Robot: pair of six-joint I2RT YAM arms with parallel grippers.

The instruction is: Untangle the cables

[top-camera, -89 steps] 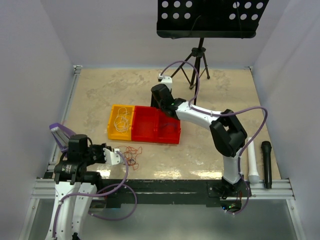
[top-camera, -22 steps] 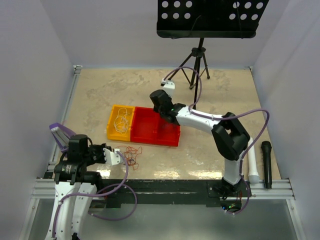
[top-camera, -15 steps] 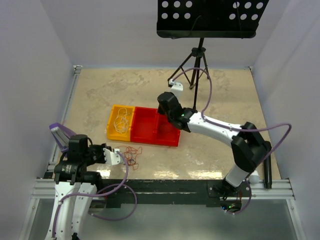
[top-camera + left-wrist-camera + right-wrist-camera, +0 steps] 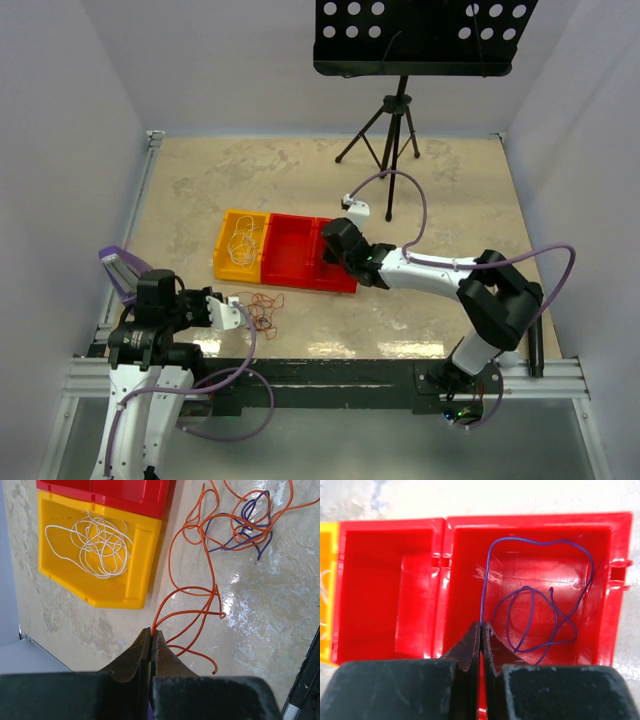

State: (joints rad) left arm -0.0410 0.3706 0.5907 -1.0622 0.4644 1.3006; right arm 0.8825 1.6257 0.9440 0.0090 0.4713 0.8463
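Left tool (image 4: 151,632) pinches orange cable (image 4: 195,588), tangle (image 4: 240,522) ahead beside the red bin (image 4: 115,492); we hold purple cable (image 4: 540,540) inside with right tool (image 4: 481,626).

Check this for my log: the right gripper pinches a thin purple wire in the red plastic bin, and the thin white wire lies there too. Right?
No: the left wrist view shows the thin white wire in the yellow plastic bin. The right gripper does pinch the thin purple wire in the red plastic bin.
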